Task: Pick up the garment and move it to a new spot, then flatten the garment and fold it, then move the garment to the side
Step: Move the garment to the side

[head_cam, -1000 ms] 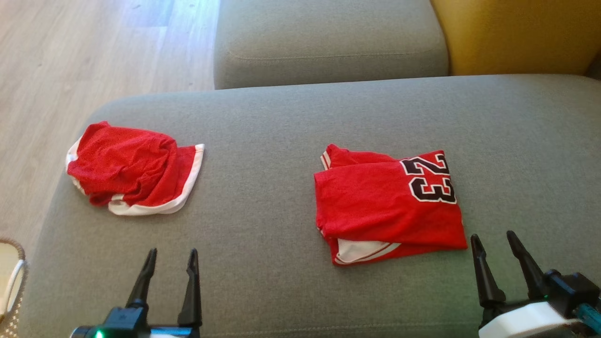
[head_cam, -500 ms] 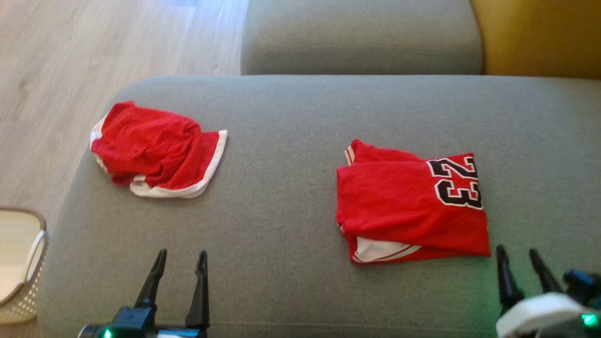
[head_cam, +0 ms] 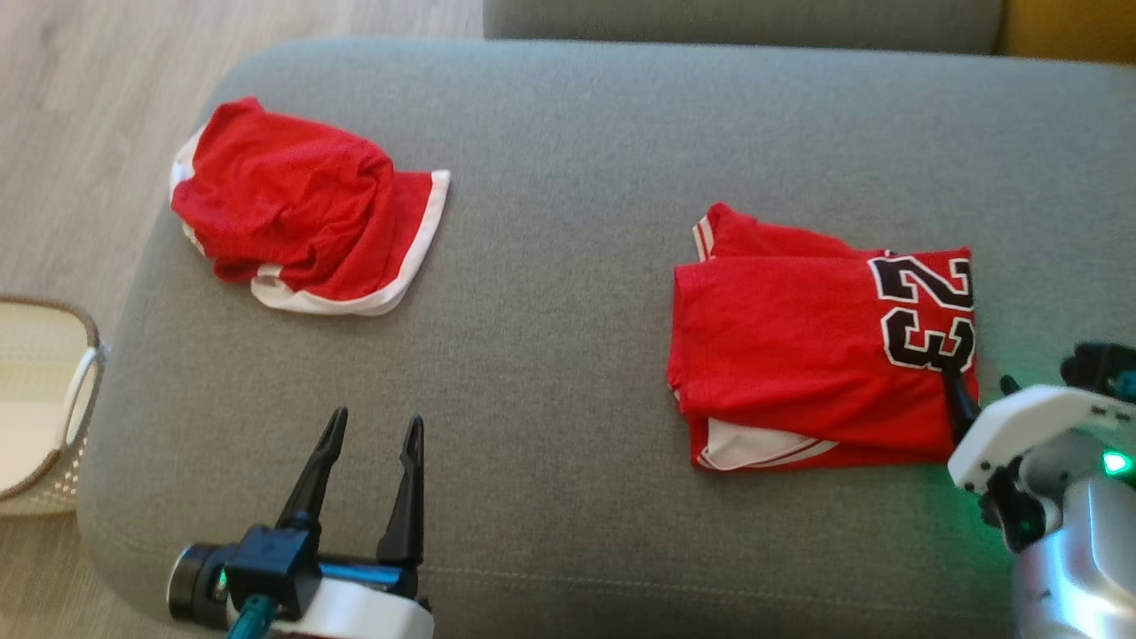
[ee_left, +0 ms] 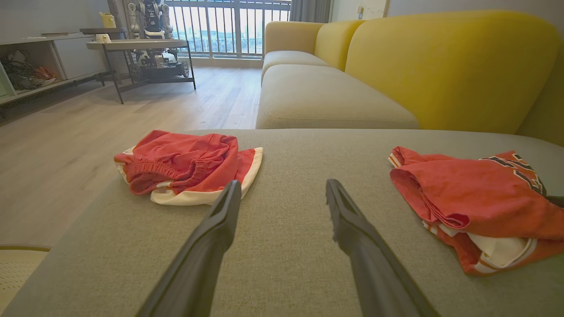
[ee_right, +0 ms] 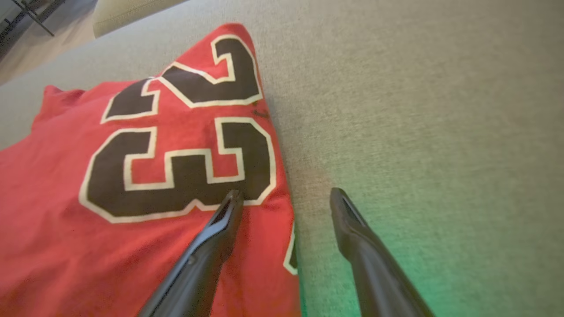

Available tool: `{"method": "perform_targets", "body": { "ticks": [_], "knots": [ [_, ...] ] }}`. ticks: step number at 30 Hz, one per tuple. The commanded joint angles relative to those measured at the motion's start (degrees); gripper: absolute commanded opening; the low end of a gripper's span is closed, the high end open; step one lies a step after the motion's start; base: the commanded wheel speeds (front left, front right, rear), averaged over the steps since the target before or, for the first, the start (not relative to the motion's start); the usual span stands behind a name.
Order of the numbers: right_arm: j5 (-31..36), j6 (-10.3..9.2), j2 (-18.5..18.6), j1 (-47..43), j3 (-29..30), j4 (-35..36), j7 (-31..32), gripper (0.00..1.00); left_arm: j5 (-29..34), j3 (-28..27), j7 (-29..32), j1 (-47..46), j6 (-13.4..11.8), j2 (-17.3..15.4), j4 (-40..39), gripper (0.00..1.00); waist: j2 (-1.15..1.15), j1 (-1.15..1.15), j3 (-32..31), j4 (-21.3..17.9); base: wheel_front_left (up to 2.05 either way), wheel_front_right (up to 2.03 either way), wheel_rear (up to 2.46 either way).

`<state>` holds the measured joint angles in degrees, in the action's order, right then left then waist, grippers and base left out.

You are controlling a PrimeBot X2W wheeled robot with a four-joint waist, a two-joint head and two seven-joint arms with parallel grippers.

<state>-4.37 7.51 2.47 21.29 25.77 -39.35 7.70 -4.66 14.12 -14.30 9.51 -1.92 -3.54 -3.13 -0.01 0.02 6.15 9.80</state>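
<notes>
**A:** Where does the jersey [head_cam: 799, 346] lie, and which part of it is hard to see?

**B:** It lies folded on the right half of the grey cushion [head_cam: 550, 399], number 23 upward. Its lower right corner is hidden behind the right gripper [ee_right: 286, 194] in the head view. What white piece comes out of the fold at the bottom edge, I cannot tell.

**A:** And the grippers?

**B:** The right one holds nothing and its jaws are wide. One finger is above the jersey's edge near the "3", the other above bare cushion (if it touches the cloth, I cannot say). The left gripper [head_cam: 376, 417] is also wide and holds nothing, above the cushion's front part.

**A:** What is around?

**B:** Crumpled red shorts [head_cam: 293, 217] lie at the cushion's far left, well apart from the jersey. A pale basket [head_cam: 44, 484] stands beside the cushion, cut off by the frame. Beyond are a wooden floor [head_cam: 80, 106], a yellow sofa back [ee_left: 440, 66] and a dark table [ee_left: 141, 44].
</notes>
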Motion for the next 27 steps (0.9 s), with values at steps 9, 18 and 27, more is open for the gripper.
{"method": "perform_targets", "body": {
  "ticks": [9, 18, 27],
  "knots": [
    [1.4, -0.02, 0.6, 7.6, -2.8, -1.5, 5.8, 0.25, 0.2, -1.4, -0.7, -4.8, 0.8, 0.6, -1.7, 1.0, 0.01, -0.02, 4.1, -0.5, 0.0, 0.0, 0.0],
    [3.0, -0.02, 3.0, 9.7, -4.0, 0.8, 4.5, 0.0, 0.1, -2.0, -0.7, -6.4, 1.0, 0.6, -1.8, 1.0, 0.01, -0.02, 5.8, -3.7, 0.0, 0.0, 0.0],
    [5.0, -0.02, 8.2, 11.0, -4.9, 10.3, 4.9, 0.0, 0.5, -2.5, -0.7, -7.6, 1.5, 0.7, -2.6, 1.0, 0.01, -0.02, 8.9, -8.4, 0.0, 0.0, 0.0]
  ]
}}
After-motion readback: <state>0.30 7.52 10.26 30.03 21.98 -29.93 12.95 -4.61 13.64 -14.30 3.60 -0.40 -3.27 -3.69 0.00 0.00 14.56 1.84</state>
